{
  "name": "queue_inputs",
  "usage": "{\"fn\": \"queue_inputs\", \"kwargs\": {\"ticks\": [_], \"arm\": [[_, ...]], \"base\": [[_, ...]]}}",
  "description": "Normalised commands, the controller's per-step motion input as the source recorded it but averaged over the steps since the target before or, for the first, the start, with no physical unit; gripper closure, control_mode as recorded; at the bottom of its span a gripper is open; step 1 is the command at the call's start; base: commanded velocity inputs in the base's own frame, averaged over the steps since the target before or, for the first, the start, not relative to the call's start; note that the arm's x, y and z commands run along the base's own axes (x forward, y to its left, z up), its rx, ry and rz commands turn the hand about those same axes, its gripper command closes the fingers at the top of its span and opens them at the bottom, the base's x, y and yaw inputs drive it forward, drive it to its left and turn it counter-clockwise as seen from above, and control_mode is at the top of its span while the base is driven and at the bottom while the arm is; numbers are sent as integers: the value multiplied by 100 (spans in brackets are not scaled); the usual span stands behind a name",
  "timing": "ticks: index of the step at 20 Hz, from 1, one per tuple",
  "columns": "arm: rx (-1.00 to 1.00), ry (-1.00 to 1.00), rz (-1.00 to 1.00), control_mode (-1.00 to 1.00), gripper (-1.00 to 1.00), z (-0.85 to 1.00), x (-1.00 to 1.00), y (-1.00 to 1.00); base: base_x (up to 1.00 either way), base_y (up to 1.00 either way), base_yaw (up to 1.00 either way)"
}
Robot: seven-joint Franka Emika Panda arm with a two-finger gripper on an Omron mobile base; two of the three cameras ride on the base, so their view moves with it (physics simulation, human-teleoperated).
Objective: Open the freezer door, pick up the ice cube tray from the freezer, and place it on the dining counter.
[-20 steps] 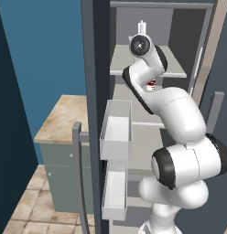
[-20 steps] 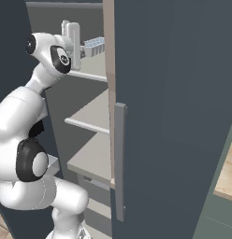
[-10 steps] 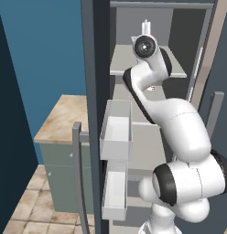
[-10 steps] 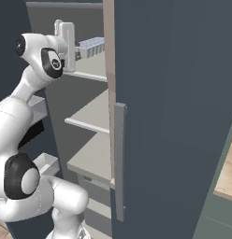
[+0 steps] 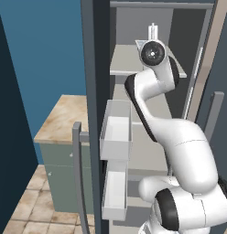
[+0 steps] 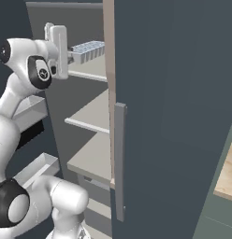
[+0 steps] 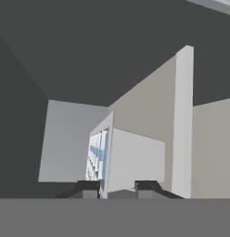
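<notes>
Pale-blue tray: the ice cube tray [image 6: 88, 49] hangs off the top shelf's [image 6: 92, 69] front edge, lifted for withdrawal.
Grip: gripper [image 7: 117, 190] clamps its near end.
Door: the freezer door [image 5: 96, 114] stands open.

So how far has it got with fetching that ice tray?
The freezer door already stands open, so that step looks done. In hand: the gripper has closed its jaws on the near end of the ice cube tray, held at top-shelf height inside the freezer. Left: drawing it out and setting it on the dining counter.
</notes>
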Motion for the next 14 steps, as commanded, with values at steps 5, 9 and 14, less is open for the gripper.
{"fn": "queue_inputs", "kwargs": {"ticks": [5,9,14], "arm": [[0,0,0,-100,100,0,-68,0],[0,0,0,-100,100,0,-67,0],[0,0,0,-100,100,0,-68,4]], "base": [[0,0,0],[0,0,0],[0,0,0]]}}
